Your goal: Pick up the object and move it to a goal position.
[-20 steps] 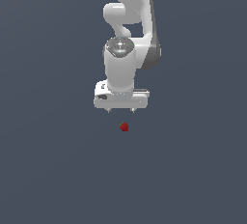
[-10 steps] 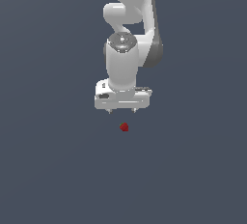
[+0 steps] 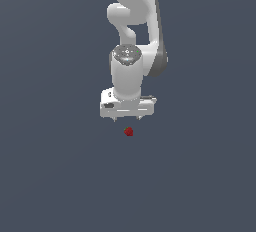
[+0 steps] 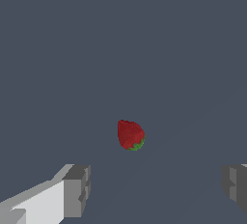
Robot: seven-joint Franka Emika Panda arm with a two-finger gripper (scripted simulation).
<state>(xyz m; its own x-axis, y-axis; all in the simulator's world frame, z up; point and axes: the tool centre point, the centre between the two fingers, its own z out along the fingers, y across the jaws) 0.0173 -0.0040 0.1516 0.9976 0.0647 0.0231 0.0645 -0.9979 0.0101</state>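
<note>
The object is a tiny dark red strawberry-like lump [image 3: 129, 131] with a green end, lying on the flat grey floor. It also shows in the wrist view [image 4: 130, 135]. My white gripper [image 3: 127, 119] hangs just above and slightly behind it, pointing down. Its jaws stand wide apart and hold nothing. In the wrist view the two grey fingertips [image 4: 77, 190] sit far apart, and the lump lies beyond the gap between them, untouched.
A plain dark grey floor [image 3: 55, 176] fills both views. The white arm [image 3: 135, 21] rises above the gripper. No goal marker shows.
The gripper has moved down toward the lump and turned slightly. The lump has not moved.
</note>
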